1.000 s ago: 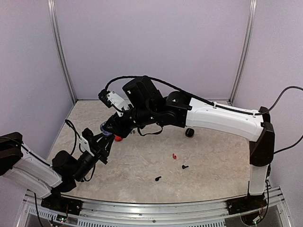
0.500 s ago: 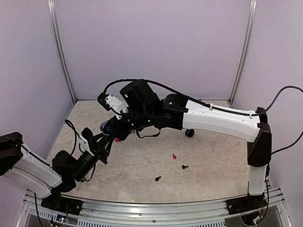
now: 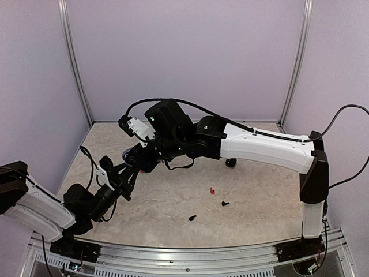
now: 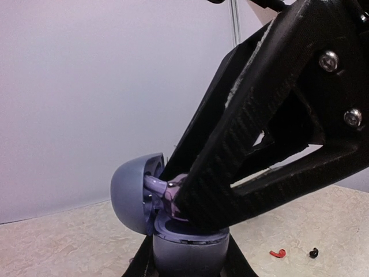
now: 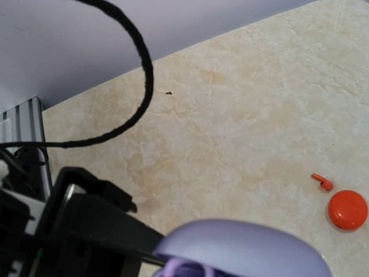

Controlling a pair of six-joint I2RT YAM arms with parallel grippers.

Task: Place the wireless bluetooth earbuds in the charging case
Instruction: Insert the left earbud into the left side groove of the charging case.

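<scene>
Fingers of the left gripper (image 3: 130, 168) stick up from the low left side of the table (image 3: 173, 208). They are shut tight on the bottom half of a lilac case (image 4: 190, 251), one finger on each side. The case is up off the table. Its lid (image 4: 128, 196) is tipped open to the left.

The right gripper (image 3: 142, 161) reaches all the way over from the right. Its tips are down at the open mouth of the lilac case. A pale earbud (image 4: 164, 189) sits there, touching the tips. This gripper is part open, but I cannot tell if it is pinching the pale earbud.

Seen from the right wrist, a round red case (image 5: 347, 209) lies on the table with a tiny orange-red earbud (image 5: 323, 182) just beside it.

Further right, near the middle of the table, a red earbud (image 3: 212, 190) and two black earbuds (image 3: 225, 203) (image 3: 192, 218) lie loose, a little apart. A black case (image 3: 231, 162) sits behind them, under the right arm.
</scene>
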